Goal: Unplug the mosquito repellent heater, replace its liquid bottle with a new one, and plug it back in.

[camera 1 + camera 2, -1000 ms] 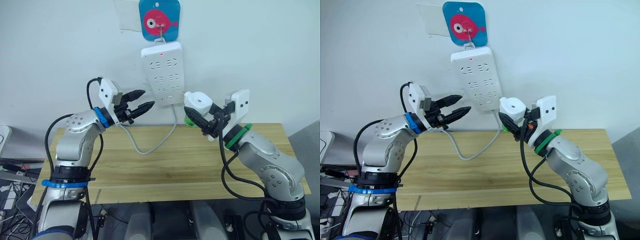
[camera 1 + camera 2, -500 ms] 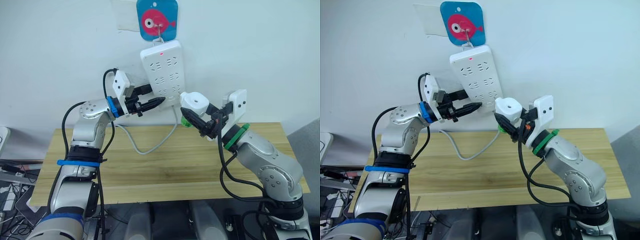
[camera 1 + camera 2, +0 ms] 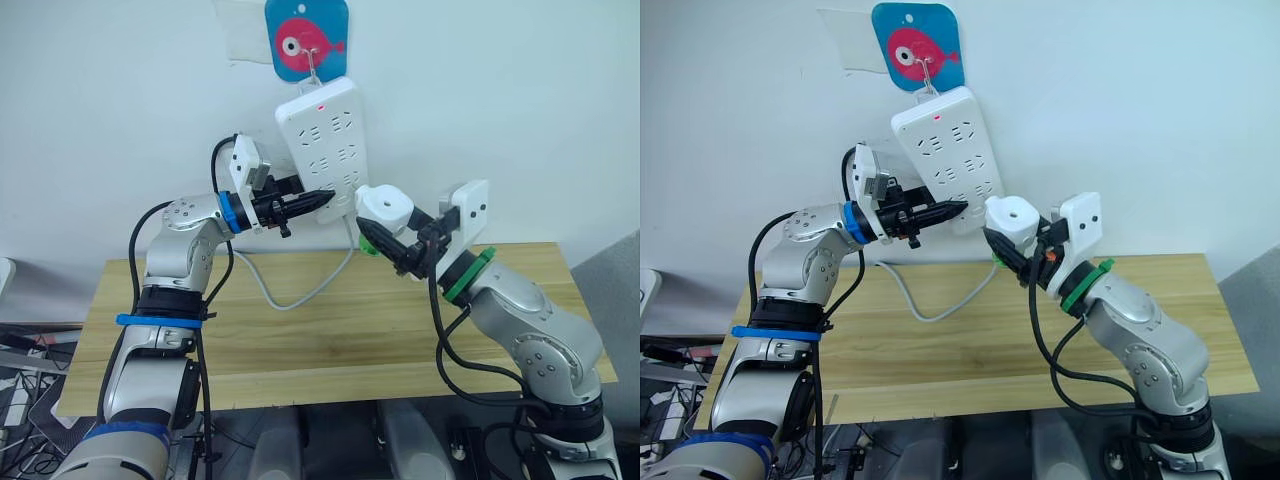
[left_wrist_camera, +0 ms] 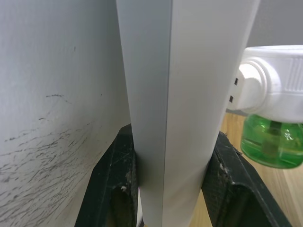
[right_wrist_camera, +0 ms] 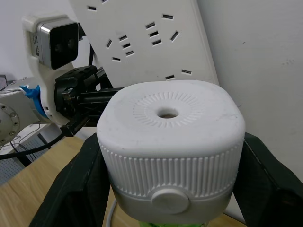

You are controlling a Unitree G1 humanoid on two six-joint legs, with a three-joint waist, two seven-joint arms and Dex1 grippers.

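White wall w/ hanging strip [image 3: 324, 142]: your left gripper [image 3: 318, 200] clamps the strip's lower edge; right gripper [image 3: 385, 238] holds the heater [image 3: 384, 207] just beside it, unplugged. Risk: the strip swings, so prongs miss the slots.

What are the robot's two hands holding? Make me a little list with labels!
left gripper: shut on the edge of the power strip, steadying it
right gripper: shut on the mosquito repellent heater
heater: unplugged, near the strip's lower sockets
bottle: green, fitted under the heater
strip: hangs from a fish hook, tilted
cord: trails onto the wooden table
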